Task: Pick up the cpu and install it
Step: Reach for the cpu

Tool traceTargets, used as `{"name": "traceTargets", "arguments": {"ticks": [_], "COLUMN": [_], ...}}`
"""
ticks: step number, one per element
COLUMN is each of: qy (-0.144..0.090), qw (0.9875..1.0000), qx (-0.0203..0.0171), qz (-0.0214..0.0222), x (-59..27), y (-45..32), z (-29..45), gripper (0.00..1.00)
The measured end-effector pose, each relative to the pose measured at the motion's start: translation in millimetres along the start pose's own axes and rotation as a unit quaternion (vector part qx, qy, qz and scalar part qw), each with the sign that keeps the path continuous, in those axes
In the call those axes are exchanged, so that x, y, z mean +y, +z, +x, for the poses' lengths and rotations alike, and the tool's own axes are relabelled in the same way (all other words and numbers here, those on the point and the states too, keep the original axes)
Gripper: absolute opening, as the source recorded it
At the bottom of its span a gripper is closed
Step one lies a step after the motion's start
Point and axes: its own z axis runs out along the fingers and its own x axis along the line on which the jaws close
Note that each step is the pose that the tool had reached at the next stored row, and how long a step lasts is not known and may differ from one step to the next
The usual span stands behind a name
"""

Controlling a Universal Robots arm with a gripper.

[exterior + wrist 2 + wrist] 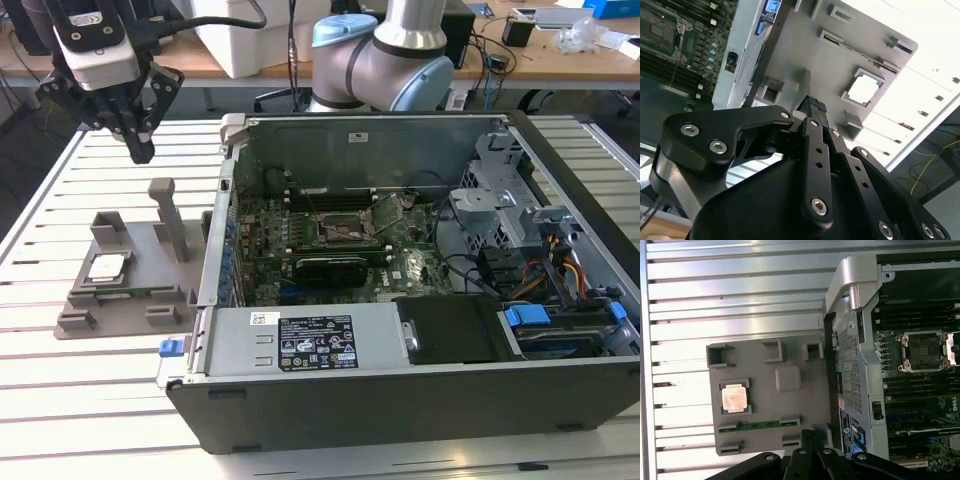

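Plainly, in the exterior view the gripper (140,150) hangs above the slatted table (80,400), over the far side of the grey plastic holder (120,312) and well clear of it. Its claw looks clenched, the fingers meeting at one tip with nothing between them. The cpu (108,266) lies flat in its recess on the holder, at the exterior view's left of the open computer case (400,400). Inside the case we see the black socket frame (345,228) on the motherboard, with no chip seated in it as far as we can tell. In the second wrist view the gripper (812,103) again appears closed and empty, and beyond it the cpu (863,89) sits in the holder (805,45), apart from the fingertips. In the first wrist view the cpu (733,398) rests square in its pocket on the holder (790,405), the gripper (812,436) stands near the holder's edge, and the socket frame (924,351) looks open. We judge the task barely begun: the chip is not yet grasped, and both lifting and installing remain.
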Motion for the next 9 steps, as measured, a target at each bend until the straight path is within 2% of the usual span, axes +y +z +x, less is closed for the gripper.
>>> {"name": "traceTargets", "arguments": {"ticks": [4,9], "qy": [0.0,0.0], "qw": [1.0,1.0], "qx": [0.0,0.0], "qz": [0.0,0.0], "x": [-0.8,-1.6], "y": [-0.3,-0.5], "z": [11.6,21.0], "gripper": [0.11,0.11]}}
